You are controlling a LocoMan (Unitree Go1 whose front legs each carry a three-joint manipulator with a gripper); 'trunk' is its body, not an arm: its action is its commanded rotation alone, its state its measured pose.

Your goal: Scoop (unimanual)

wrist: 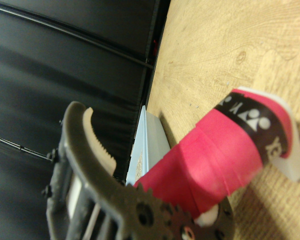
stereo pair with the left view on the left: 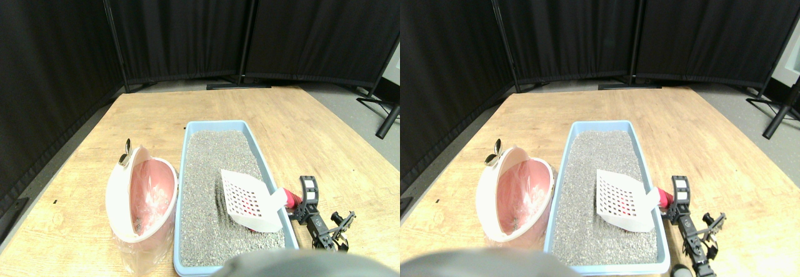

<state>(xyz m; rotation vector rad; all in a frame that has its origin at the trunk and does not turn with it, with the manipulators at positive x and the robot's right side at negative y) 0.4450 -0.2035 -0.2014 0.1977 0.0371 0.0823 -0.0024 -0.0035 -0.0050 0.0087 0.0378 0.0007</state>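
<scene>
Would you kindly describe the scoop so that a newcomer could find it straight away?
On the wooden table, find the pale blue tray filled with grey litter. At its right edge lies the scoop, its white blade on the litter. It alone is white with rows of slots, and its handle is wrapped in red tape.

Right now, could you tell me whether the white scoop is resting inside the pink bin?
No, the white scoop sits over the litter in the blue tray, beside the pink bin.
</scene>
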